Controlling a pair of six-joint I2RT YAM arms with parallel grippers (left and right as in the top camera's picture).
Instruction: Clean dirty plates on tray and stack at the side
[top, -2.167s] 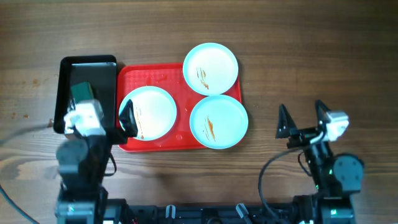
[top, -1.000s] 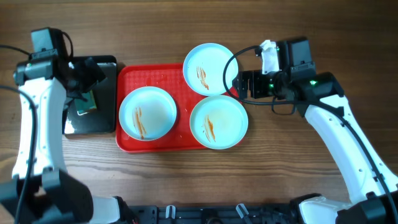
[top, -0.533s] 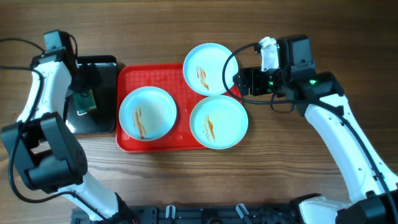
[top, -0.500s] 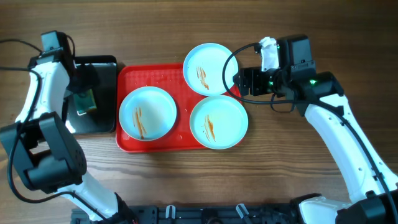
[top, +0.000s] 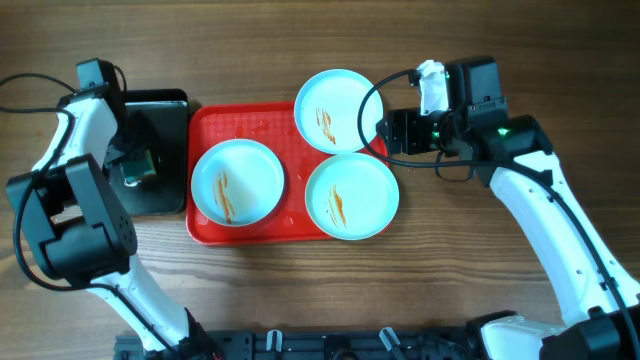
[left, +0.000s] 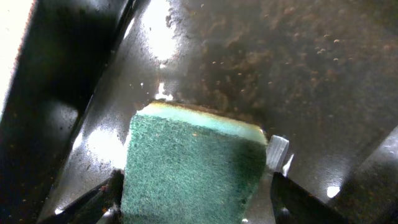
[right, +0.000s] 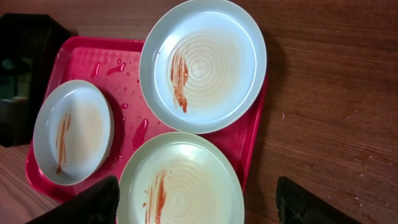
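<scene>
- The plates, three round pale ones with light blue rims, all sit on the red tray (top: 205, 125) in the middle of the overhead frame.
- The upper plate (top: 339, 110) lies at the tray's upper right corner and hangs out past its top edge; a short orange-brown streak marks its left half.
- The lower left plate (top: 238, 181) sits fully inside the tray, with a long streak near its left side.
- The lower right plate (top: 352, 195) pokes slightly over the tray's right and lower rim and is streaked left of centre.
- The bare red floor of the tray shows wet drops and faint smears between the plates.
- A narrow black tray (top: 165, 195) touches the red tray's left side. It holds a green sponge (left: 193, 168); its wet floor is speckled with brown bits.
- The left gripper (left: 194, 186) is down in the black tray with a finger on each side of the sponge, close against it; I cannot tell whether they squeeze it.
- The right gripper (top: 388, 133) hovers just right of the upper plate, over the wooden table (top: 500, 60), its jaws apart and holding nothing.
</scene>
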